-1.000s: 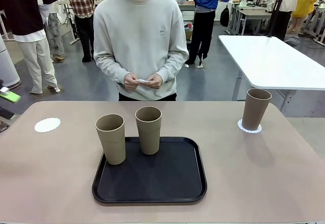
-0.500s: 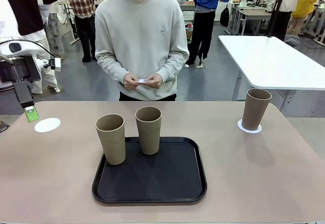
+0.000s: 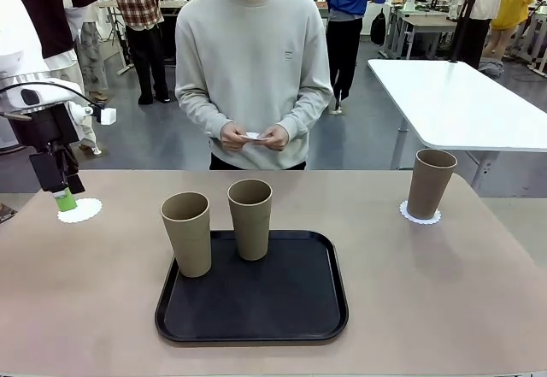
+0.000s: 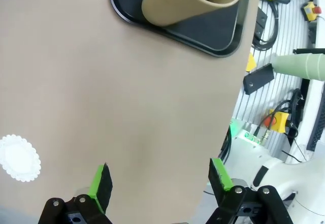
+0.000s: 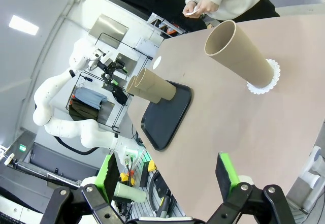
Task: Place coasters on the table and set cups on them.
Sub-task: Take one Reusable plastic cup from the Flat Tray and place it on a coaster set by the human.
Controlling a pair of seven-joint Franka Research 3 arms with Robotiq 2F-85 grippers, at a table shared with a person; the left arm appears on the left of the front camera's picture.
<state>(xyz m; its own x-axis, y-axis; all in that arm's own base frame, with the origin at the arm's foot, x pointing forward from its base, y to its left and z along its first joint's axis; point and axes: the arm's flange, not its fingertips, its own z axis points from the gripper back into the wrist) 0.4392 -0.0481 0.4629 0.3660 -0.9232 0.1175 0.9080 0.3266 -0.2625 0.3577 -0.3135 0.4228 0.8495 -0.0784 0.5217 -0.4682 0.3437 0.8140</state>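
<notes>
- Left gripper (image 3: 63, 196) has its jaws wide with nothing held. It hangs high above the table, to one side of the bare coaster (image 3: 79, 211). In the wrist view that coaster lies off to one side of the fingers, not between them. Down at the table, a pad could snag the lacy edge and shift or crumple it.
- Nearer cup (image 3: 187, 233) and farther cup (image 3: 250, 219) stand close together on the tray (image 3: 256, 309), well apart from that gripper. Wide jaws going for one could clip and tip the other.
- The cups are tall and tapered, so an off-centre grip likely tilts one at set-down and it misses the coaster.
- Right gripper (image 5: 167, 176) is wide and empty. Third cup (image 5: 246, 51) sits on its coaster ahead of it, well apart.
- Person's hands (image 3: 275, 136) hold something small and white, probably the last coaster. A reach across the table (image 3: 427, 291) could meet them.
</notes>
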